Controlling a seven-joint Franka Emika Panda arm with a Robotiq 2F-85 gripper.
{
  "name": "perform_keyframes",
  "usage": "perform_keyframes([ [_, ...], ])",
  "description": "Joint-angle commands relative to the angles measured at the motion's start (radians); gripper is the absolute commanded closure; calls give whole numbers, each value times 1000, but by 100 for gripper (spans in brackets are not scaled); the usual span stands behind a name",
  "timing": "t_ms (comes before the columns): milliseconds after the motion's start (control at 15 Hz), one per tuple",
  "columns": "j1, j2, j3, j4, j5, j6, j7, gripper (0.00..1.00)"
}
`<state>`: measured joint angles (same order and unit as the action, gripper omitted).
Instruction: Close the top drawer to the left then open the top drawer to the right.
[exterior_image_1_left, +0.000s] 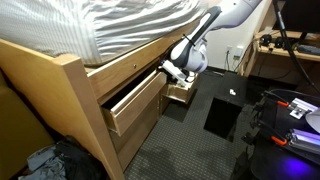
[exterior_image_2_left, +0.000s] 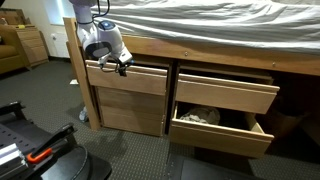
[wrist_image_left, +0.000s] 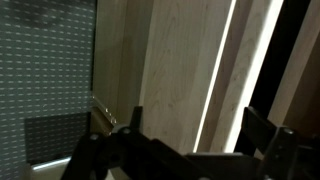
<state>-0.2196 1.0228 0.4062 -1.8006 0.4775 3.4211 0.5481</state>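
Observation:
In an exterior view the top drawer to the left (exterior_image_2_left: 140, 80) is a pale-wood drawer under the bed, pulled out a little. My gripper (exterior_image_2_left: 122, 66) is at its upper front edge. From along the bed the same drawer (exterior_image_1_left: 182, 95) lies between the camera and my gripper (exterior_image_1_left: 168, 72). In the wrist view my gripper (wrist_image_left: 200, 118) has its fingers spread wide, with the pale wood front (wrist_image_left: 180, 70) filling the space between them. The top drawer to the right (exterior_image_2_left: 230, 92) is the upper of two alike and stands partly pulled out; it also shows farther along the bed.
The lower right drawer (exterior_image_2_left: 215, 135) is pulled out further, with clothes inside. A taller plain wood front (exterior_image_2_left: 130, 112) sits below the left drawer. The mattress (exterior_image_2_left: 220, 25) overhangs above. Black gear (exterior_image_2_left: 30, 145) and a dark mat (exterior_image_1_left: 222, 115) lie on the floor.

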Motion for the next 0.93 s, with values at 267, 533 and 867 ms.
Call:
perform_keyframes([
  [267,245,67,-287,268,192,-171,173,0],
  [533,258,93,-294,298,195,-170,186,0],
  [867,445,105,-644,225,196,-242,284,0],
])
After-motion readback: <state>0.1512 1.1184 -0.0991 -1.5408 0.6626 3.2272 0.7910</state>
